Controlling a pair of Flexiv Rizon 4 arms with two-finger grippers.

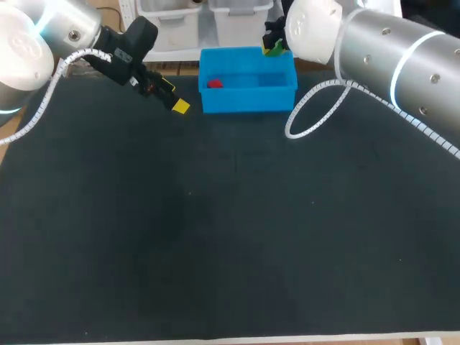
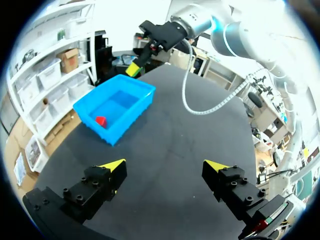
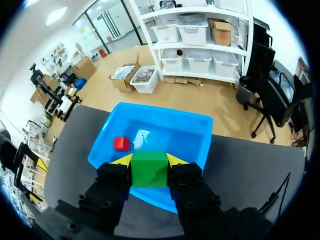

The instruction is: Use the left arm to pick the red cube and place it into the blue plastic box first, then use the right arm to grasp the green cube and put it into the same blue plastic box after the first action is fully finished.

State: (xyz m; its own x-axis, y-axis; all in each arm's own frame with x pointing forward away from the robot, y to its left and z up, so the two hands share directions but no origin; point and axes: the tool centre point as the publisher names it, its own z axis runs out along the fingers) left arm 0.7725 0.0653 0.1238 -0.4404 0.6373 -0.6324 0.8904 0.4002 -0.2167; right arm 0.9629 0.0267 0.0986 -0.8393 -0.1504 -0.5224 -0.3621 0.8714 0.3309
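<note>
No readable text, labels, numbers or signs in any view.

Box (image 1: 248, 99) at desk (image 1: 215, 251) rear, centre | loose cube (image 1: 214, 83) inside box, left part | held cube (image 3: 149, 170) in right hand (image 3: 149, 161), above box | left hand (image 1: 175, 96) left of box

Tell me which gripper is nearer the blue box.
Right. The right gripper holds the green cube over the edge of the blue box; the left gripper sits beside it, not touching.
</note>
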